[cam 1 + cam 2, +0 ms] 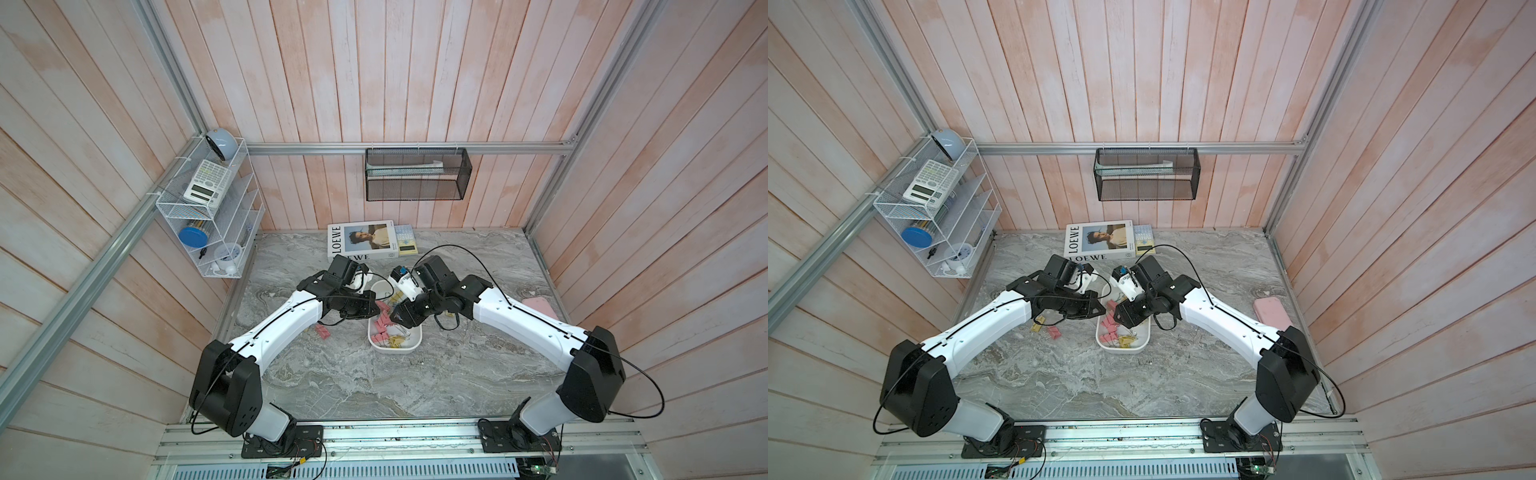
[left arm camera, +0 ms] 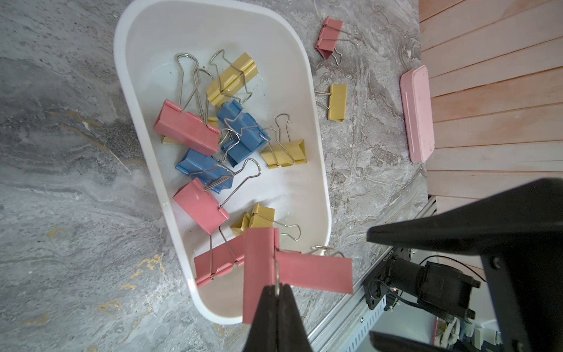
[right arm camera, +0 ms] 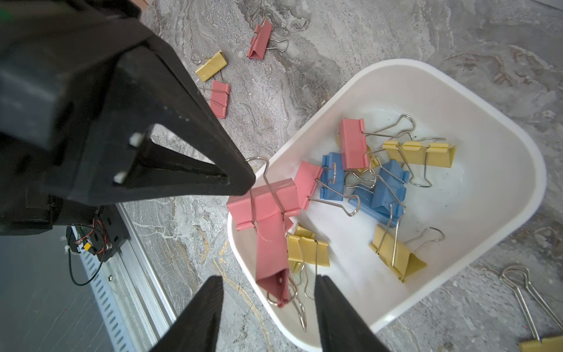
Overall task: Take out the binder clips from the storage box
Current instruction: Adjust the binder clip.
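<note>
Left wrist view: the left fingers (image 2: pixel 265 317) are pinching the silver wire handle (image 2: pixel 277 282) of a pastel pink folding binder clip (image 2: pixel 259 268), dangling it with a second pink clip (image 2: pixel 313 271) snagged on. The right fingers (image 3: pixel 201 311) are standing parted either side of the snagged clip, gripping nothing. Beyond, the shallow white plastic storage box (image 2: pixel 170 36), resting on the grey marbled counter (image 2: pixel 61 152), is holding roughly a dozen clips (image 2: pixel 240 131). Only about six are lying outside, so most are waiting.
</note>
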Motion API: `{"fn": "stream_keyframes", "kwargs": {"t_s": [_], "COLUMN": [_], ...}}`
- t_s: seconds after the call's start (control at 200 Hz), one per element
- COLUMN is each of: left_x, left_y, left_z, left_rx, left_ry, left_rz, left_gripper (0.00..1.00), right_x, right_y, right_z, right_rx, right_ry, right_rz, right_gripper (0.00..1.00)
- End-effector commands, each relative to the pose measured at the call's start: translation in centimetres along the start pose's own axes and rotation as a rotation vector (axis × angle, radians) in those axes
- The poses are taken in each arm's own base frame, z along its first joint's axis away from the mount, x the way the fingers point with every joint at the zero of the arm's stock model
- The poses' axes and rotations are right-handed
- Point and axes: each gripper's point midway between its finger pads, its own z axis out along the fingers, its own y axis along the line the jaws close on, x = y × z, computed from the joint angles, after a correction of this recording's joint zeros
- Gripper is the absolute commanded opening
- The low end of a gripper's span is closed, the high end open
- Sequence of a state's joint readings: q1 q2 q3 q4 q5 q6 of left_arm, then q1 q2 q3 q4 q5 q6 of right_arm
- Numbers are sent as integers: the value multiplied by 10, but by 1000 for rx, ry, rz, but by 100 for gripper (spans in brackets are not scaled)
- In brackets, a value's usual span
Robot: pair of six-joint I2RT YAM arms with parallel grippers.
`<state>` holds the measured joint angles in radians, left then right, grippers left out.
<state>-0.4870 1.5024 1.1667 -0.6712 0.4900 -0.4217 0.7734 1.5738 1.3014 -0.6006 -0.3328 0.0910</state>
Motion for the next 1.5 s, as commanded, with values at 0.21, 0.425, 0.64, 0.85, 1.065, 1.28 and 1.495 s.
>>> {"fn": "stream_keyframes", "kwargs": {"t_s": [0.21, 0.425, 0.64, 0.85, 1.065, 1.28, 1.495], "left_x": [-6, -6, -6, -7, -6, -3, -1], "left_y": [-8, -8, -13, -17, -14, -15, -11], "left_z": [-4, -5, -6, -6, 4, 11, 13], "left_rx": [23, 24, 48, 66, 74, 68, 43], "left_ry": [-5, -4, 2, -2, -4, 9, 14], "left_rz": [29, 30, 41, 41, 12, 17, 19], "left_gripper": [0, 0, 0, 0, 0, 0, 0], "right_x": [9, 7, 7, -2, -32, -49, -55], "right_y": [2, -3, -9, -8, 17, 23, 27], "right_z": [18, 21, 18, 15, 0, -11, -13], "right_rx": [2, 32, 63, -4, -96, -150, -170], "right_ry": [92, 99, 83, 49, -99, -167, -169], "right_rz": [-43, -43, -26, 60, 54, 82, 88], "right_gripper": [49, 26, 14, 13, 13, 13, 13]}}
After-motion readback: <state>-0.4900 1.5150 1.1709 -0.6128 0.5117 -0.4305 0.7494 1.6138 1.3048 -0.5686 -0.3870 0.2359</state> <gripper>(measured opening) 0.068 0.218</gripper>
